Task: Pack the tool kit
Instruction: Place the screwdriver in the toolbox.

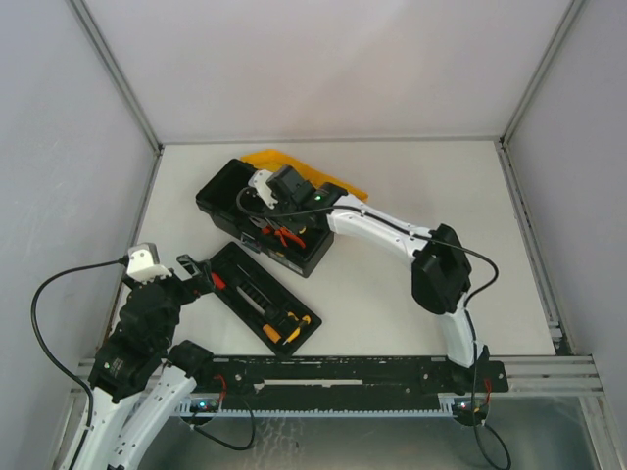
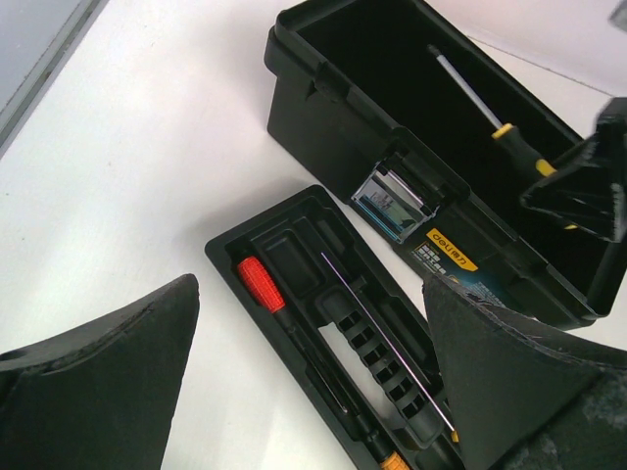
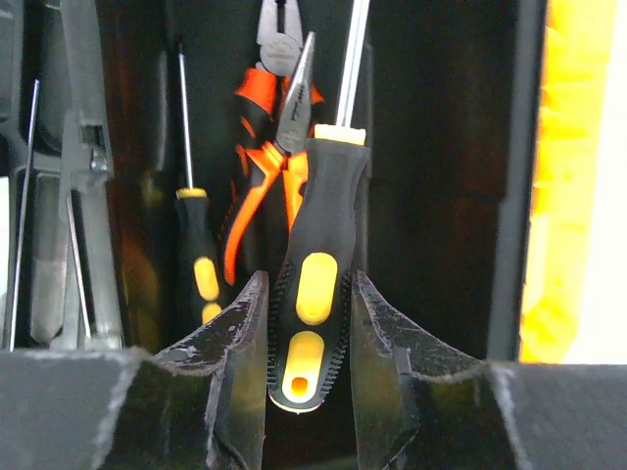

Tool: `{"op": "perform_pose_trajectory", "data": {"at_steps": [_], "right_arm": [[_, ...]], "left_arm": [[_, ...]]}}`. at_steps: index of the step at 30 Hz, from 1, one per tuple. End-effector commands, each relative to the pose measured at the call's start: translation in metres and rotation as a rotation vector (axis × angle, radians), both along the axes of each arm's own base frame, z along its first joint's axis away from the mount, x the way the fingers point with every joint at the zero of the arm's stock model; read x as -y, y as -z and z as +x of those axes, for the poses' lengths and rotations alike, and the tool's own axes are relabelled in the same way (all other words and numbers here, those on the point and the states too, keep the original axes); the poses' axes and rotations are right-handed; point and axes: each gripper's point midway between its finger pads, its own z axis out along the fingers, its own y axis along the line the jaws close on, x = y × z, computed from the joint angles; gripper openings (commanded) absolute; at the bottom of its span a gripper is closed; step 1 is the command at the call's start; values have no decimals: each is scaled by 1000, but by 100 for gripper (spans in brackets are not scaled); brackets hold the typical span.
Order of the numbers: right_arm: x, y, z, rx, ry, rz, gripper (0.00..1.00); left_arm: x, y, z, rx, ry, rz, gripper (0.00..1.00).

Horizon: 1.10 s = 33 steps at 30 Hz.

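From above, the toolbox [image 1: 220,196] sits on the table [image 1: 441,186] with its yellow lid [image 1: 269,160] folded back, so the right hand [image 1: 277,208] can reach down into it. The tray [image 1: 257,294] lies just in front of the toolbox, likely set out so loose tools can go in underneath; the left hand [image 1: 186,279] hovers at the tray's far-left end. In the left wrist view that hand is spread wide and empty over the tray, which holds a red-handled screwdriver [image 2: 261,284]; just beyond is the black toolbox, its latch [image 2: 392,201] on the front. In the right wrist view the right hand pinches a black-and-yellow screwdriver [image 3: 315,284] by the handle inside the toolbox, beside orange pliers [image 3: 257,196] and a thinner screwdriver [image 3: 199,264], probably to lay it down.
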Motion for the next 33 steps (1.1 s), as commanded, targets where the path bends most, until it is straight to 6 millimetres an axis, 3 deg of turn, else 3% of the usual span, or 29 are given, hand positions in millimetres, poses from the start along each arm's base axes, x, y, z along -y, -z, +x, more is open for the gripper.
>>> {"op": "perform_pose_trajectory", "data": {"at_steps": [1, 3, 10, 13, 20, 25, 28, 30, 33], "right_arm": [[-14, -2, 10, -63, -10, 56, 15], [-14, 0, 15, -78, 19, 81, 19], [-12, -22, 15, -92, 31, 185, 23], [-7, -24, 13, -87, 39, 182, 37], [0, -53, -4, -51, 39, 212, 47], [-8, -88, -46, 5, 6, 315, 48], [-25, -116, -85, -31, -89, 500, 53], [-35, -122, -110, -84, -134, 573, 54], [-49, -112, -135, -118, -156, 563, 54]], "left_arm": [[-2, 1, 4, 7, -13, 11, 100], [-1, 0, 4, 9, -12, 10, 100], [-2, 1, 4, 7, -14, 10, 100], [-2, 1, 4, 5, -14, 12, 100], [-1, 1, 5, -1, -12, 15, 100], [-4, 0, 4, 3, -28, 15, 100], [-8, -1, 3, 9, -50, 13, 100], [-14, -4, 1, 16, -79, 8, 100], [-24, -8, -5, 42, -130, -7, 100]]}}
